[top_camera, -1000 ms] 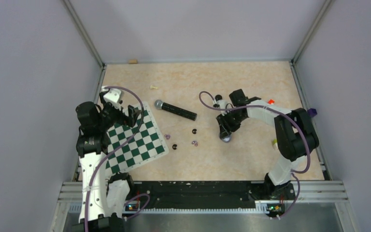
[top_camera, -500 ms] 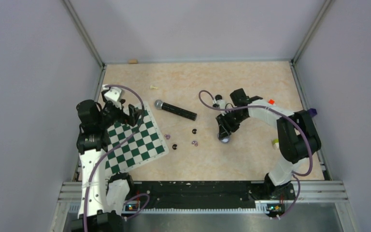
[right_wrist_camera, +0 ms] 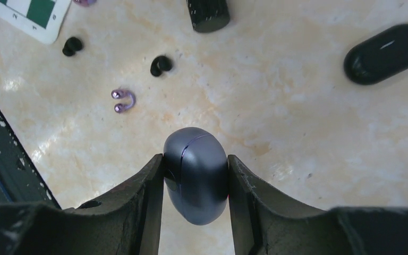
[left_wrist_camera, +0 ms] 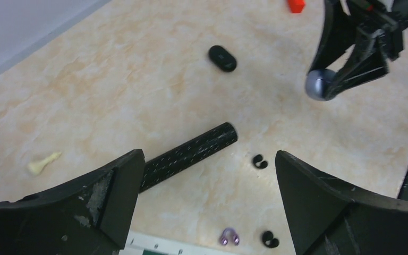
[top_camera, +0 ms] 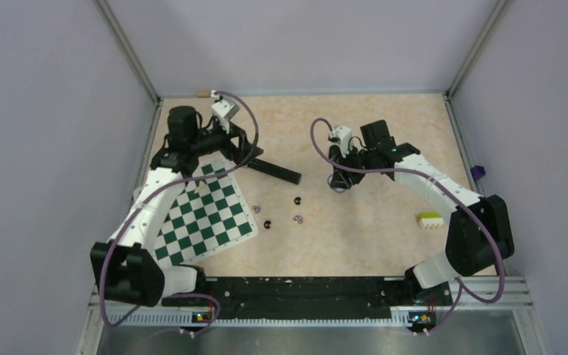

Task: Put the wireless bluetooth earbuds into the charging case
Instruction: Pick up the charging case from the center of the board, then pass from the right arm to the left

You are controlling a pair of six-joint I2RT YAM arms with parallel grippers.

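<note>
In the top view the left arm reaches to the upper left part of the table. The left gripper [top_camera: 245, 151] is over the head end of the black microphone [top_camera: 275, 170]. The chessboard [top_camera: 200, 218] lies in the left half. The four earbuds lie apart on the bare table, just right of the chessboard. One purple earbud [top_camera: 257, 210] and one black earbud [top_camera: 268, 224] are close to its edge. One more black earbud [top_camera: 297, 200] and one more purple earbud [top_camera: 297, 219] are a little further right. Right of centre, the right gripper [top_camera: 339, 180] points down with the grey charging case [top_camera: 338, 188] in it. A yellow-green block [top_camera: 430, 220] lies at the right.

In the left wrist view the fingers [left_wrist_camera: 101, 202] are spread wide and nothing is between them. The microphone handle crosses the middle. A black oval case [left_wrist_camera: 222, 58] lies at the top centre and a cream chess piece [left_wrist_camera: 43, 163] at the left. The grey charging case hangs in the other gripper at the upper right.

In the right wrist view both fingers [right_wrist_camera: 149, 186] press on the sides of the grey charging case, which looks closed. The earbuds lie in the upper left, well apart from it, and the black oval case is at the upper right.
</note>
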